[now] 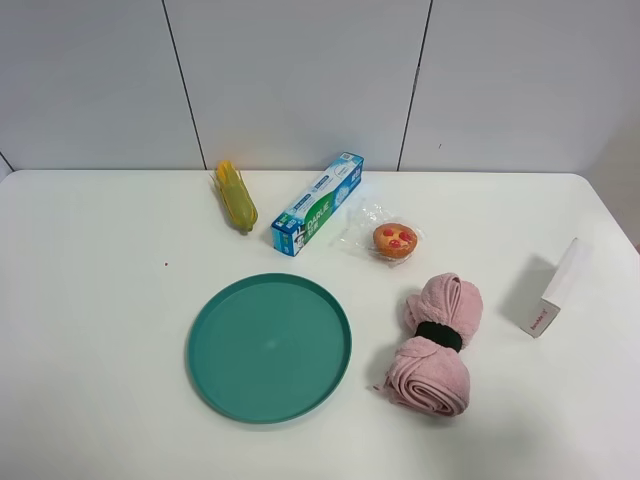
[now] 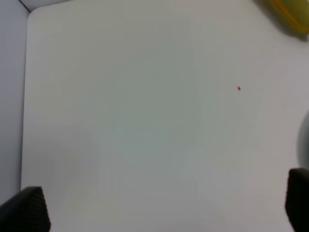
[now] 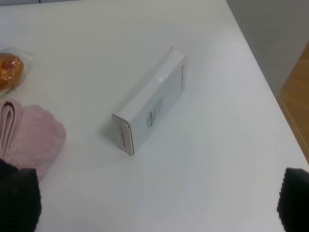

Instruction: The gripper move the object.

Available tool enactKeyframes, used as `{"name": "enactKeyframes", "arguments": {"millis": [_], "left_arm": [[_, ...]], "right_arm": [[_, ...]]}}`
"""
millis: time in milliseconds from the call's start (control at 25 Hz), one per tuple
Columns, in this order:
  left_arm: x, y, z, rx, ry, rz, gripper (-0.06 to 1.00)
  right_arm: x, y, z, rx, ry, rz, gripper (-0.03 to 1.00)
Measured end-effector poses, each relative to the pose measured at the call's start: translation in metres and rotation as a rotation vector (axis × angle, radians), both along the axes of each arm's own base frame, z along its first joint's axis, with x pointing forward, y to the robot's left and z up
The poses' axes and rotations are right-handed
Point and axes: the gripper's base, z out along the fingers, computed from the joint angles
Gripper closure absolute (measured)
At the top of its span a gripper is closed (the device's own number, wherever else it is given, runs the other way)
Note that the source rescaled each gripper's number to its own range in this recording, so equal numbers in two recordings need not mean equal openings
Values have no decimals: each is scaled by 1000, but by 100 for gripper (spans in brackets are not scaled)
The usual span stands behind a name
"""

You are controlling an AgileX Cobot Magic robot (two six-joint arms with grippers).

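Observation:
The muffin (image 1: 395,240) is small, round and orange-brown with red spots, in a crinkly clear wrapper. It lies on the white table right of centre, between the blue box and the pink towel. It also shows at the edge of the right wrist view (image 3: 8,70). Neither arm shows in the exterior high view. My left gripper (image 2: 161,208) is open and empty over bare table, only its black fingertips (image 2: 26,212) showing. My right gripper (image 3: 154,200) is open and empty above the table near a white box, with its fingertips (image 3: 17,198) wide apart.
A yellow corn cob (image 1: 236,196) and a blue-green wrap box (image 1: 317,203) lie at the back. A teal plate (image 1: 268,346) sits front centre. A rolled pink towel (image 1: 437,343) lies right of it. A white carton (image 1: 555,288) stands near the right edge (image 3: 150,106).

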Motion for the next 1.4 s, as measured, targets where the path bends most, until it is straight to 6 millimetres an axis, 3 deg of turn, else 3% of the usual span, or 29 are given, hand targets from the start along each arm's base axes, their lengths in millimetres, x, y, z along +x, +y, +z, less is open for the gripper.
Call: {"name": "enactKeyframes", "arguments": {"millis": [200, 520, 840, 1080, 1400], "left_arm": [[-48, -9, -17, 11, -96, -1, -6], [-83, -22, -54, -75, -185, -6, -6], [-100, -25, -96, -78, -237, -4, -6], [-102, -26, -116, -88, -193, -5, -6], [-102, -26, -118, -89, -185, -5, -6]], "right_arm": [[0, 0, 0, 0, 0, 0, -3], [0, 0, 0, 0, 0, 0, -3], [0, 0, 0, 0, 0, 0, -3], [0, 0, 0, 0, 0, 0, -3], [0, 0, 0, 0, 0, 0, -3]]}}
